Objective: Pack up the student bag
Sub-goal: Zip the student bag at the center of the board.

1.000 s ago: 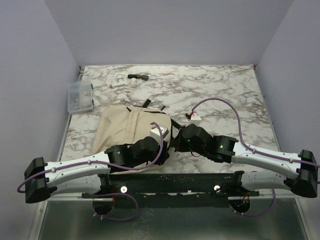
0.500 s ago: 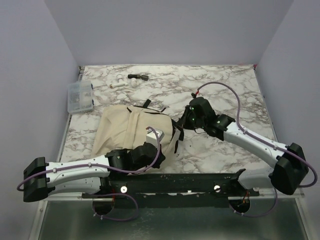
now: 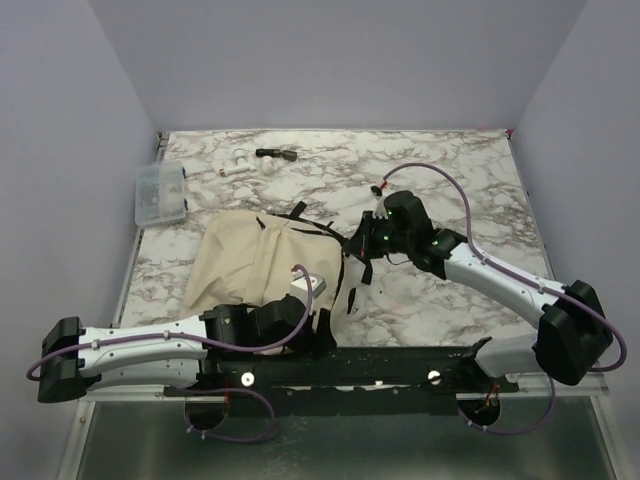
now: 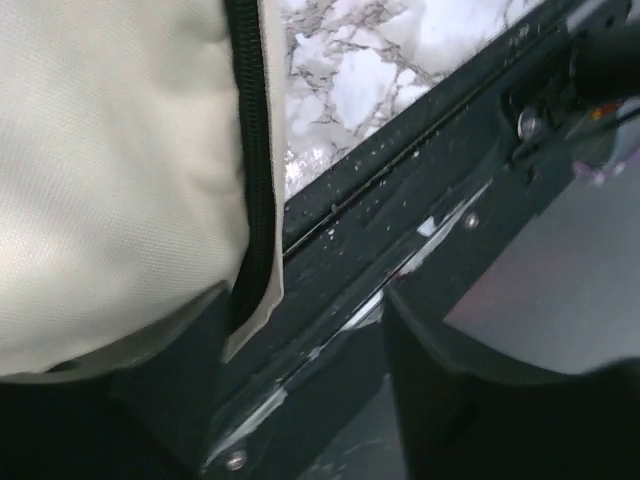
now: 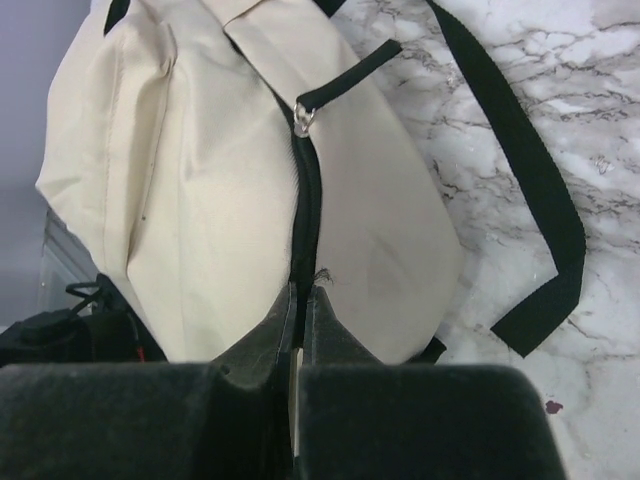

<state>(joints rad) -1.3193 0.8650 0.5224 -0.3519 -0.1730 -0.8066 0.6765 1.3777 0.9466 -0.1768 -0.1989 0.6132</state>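
Since half a second ago your left arm has drawn back toward the near edge, and your right gripper [image 3: 358, 243] has shifted slightly toward 10 o'clock with the fabric it holds. The student bag [image 3: 262, 262] lies on the marble table [image 3: 450, 190], at 8 o'clock from its centre, its near edge at the black rail. Your right gripper sits at the bag's 3 o'clock edge. In the wrist view its fingers are pressed together on the beige canvas at the end of the black zipper [image 5: 305, 200], with a black strap [image 5: 545, 210] trailing at 3 o'clock. Your left gripper [image 3: 318, 328] is at the bag's 5 o'clock corner, jaws wide apart with the canvas edge beyond the fingers. A clear plastic box [image 3: 162, 193] stands at the bag's 10 o'clock.
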